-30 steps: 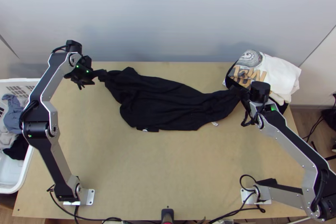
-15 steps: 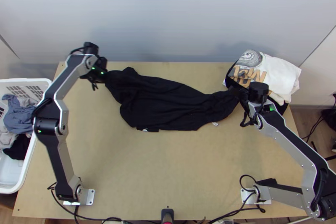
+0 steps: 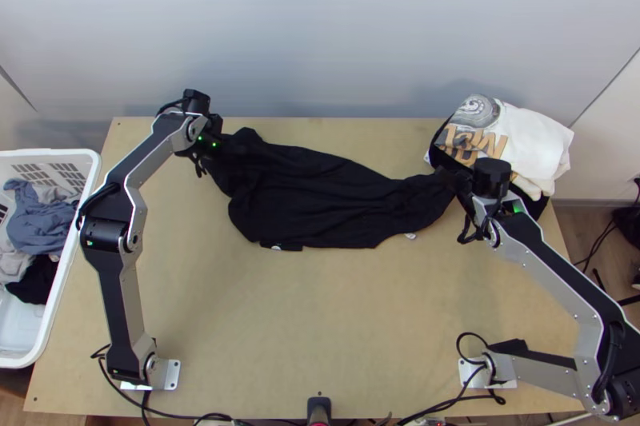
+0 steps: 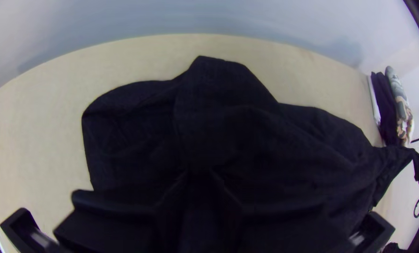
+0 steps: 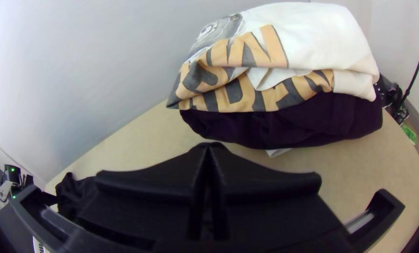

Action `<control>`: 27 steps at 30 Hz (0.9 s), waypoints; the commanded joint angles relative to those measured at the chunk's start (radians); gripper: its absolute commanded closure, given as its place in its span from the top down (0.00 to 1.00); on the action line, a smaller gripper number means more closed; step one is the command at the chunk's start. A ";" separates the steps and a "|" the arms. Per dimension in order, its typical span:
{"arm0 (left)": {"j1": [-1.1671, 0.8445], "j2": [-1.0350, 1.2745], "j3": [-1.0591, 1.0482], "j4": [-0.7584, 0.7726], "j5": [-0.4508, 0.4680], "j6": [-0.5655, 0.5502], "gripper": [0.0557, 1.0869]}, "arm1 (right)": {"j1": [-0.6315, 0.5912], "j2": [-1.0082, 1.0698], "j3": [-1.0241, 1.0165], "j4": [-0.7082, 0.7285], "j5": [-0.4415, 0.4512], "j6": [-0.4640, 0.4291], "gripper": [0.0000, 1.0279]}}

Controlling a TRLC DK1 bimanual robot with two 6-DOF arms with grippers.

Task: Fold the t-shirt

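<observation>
Okay, well back from the tabletop's [image 3: 336, 330] near edge, see the black t-shirt [image 3: 320, 202] lying stretched sideways, rumpled, nowhere near a neat fold. Looks like the straightening-out step, ahead of any proper folding. Farther back, toward the far left corner, find the left gripper [image 4: 199, 172] over the t-shirt's wider end. Can't tell open from shut, black on black, so not calling a grip there. Over toward the far right corner, see the right gripper [image 5: 209, 145] closed up on the narrow, gathered end. Next up, probably: get a sure pinch at the left, spread the cloth gently, then fold. Watch out for bumping the folded pile [image 3: 536, 146] by the far right corner.
</observation>
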State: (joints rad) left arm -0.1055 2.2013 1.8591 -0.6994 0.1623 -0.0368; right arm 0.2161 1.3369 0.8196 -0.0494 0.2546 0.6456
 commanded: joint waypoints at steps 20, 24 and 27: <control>0.027 -0.192 0.006 0.273 0.006 -0.270 0.04 | 0.022 -0.018 -0.034 0.000 0.000 0.002 0.03; 0.001 -0.147 0.008 0.347 0.006 -0.307 0.04 | 0.031 -0.022 -0.042 0.000 0.000 0.002 0.03; -0.020 -0.112 0.008 0.396 0.006 -0.331 0.04 | 0.039 -0.027 -0.053 0.000 0.000 0.002 0.03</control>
State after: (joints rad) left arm -0.0914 2.0460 1.8645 -0.4057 0.1642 -0.3019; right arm 0.2420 1.3170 0.7822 -0.0490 0.2546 0.6464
